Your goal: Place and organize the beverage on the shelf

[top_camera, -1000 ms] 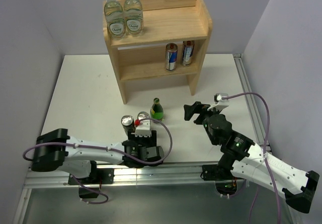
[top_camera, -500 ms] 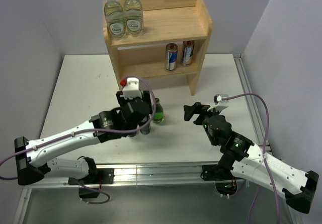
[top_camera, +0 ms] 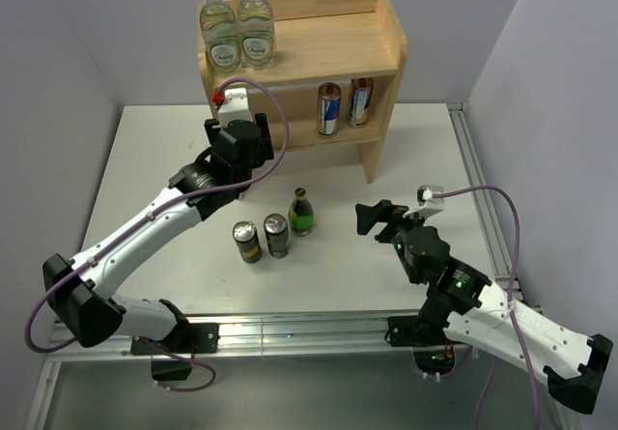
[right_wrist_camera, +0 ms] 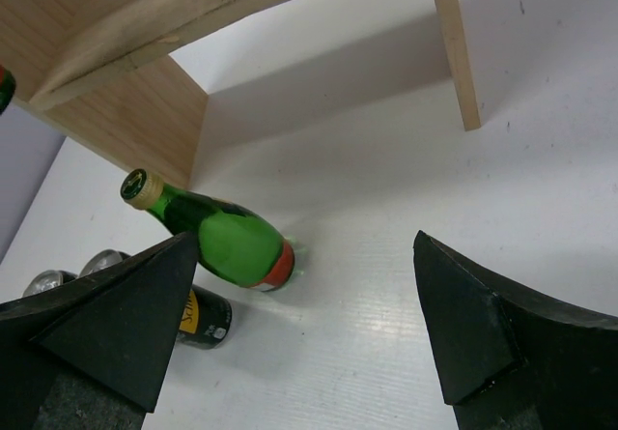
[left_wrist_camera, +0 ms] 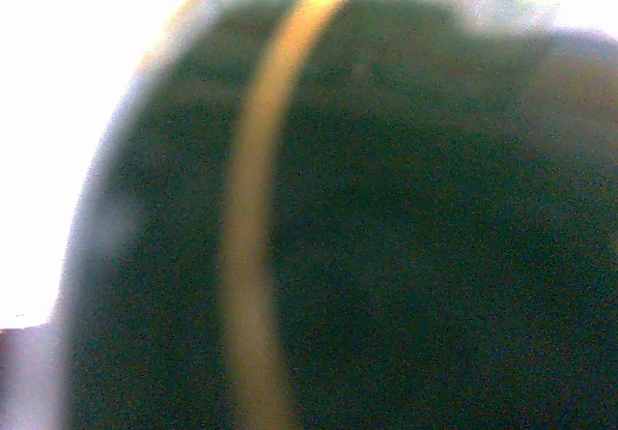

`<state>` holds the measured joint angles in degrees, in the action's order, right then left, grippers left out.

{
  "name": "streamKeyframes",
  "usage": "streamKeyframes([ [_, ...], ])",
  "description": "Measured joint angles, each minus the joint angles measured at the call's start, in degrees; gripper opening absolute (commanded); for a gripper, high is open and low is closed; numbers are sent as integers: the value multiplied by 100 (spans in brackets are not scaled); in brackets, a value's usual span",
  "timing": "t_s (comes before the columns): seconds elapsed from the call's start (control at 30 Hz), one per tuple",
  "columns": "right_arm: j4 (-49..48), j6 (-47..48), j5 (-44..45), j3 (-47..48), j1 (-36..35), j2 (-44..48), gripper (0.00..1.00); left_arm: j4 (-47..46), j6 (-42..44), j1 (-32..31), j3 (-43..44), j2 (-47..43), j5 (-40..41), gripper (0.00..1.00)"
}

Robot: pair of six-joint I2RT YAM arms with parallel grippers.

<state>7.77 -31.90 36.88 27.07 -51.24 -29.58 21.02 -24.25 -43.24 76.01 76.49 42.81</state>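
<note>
Left tool (top_camera: 240, 150) is hovering at the shelf (top_camera: 328, 45)'s lower board; I cannot tell its grip. Right tool (right_wrist_camera: 304, 285) is gaping open, facing the bottle (right_wrist_camera: 227, 242), likely for pickup.

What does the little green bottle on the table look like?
It's a small bottle of shiny green, glass-looking, with a narrow neck, a gold cap and a red band near its bottom. It stands upright on the white table, in front of the wooden shelf, close beside a silver-topped can. Whether they touch is unclear. Nothing grips it.
</note>
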Motion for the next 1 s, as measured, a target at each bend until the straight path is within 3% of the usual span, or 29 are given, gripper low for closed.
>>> streamKeyframes([
  [0.43,81,-131,24,-197,0,262,100,-730,175,369,-103,376,-221,0],
  [1.0,114,-186,101,-387,0,367,100,-1993,267,372,-317,1025,439,0],
])
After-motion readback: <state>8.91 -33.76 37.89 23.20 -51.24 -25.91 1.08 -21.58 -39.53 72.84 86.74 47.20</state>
